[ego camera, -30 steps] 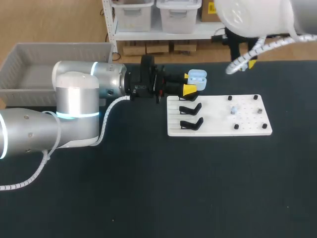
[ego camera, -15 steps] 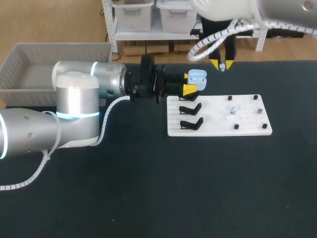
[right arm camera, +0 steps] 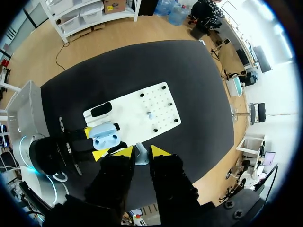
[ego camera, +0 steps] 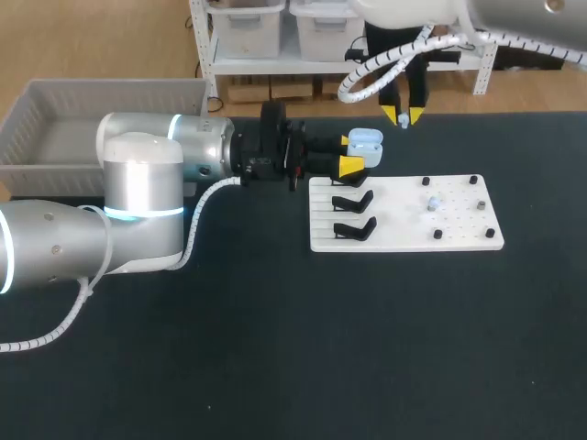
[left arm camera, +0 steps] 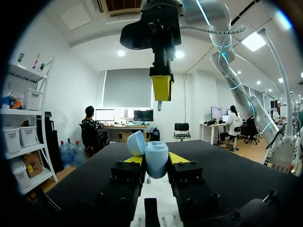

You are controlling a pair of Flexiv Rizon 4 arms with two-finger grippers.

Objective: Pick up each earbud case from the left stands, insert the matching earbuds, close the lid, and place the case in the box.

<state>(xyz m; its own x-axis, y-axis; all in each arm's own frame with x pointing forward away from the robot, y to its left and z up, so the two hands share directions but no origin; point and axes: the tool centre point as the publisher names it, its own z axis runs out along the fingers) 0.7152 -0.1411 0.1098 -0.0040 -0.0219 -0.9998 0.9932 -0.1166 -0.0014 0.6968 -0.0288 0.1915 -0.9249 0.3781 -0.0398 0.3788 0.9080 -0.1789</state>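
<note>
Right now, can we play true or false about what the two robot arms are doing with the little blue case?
1. The left gripper holds the earbud case between its fingers. True.
2. The case's lid is shut. False: it stands open.
3. The right gripper is empty. False: it pinches an earbud, above the open case.
4. Two black stands on the white board hold nothing. True.

Small pieces on the white board cannot be identified.
</note>
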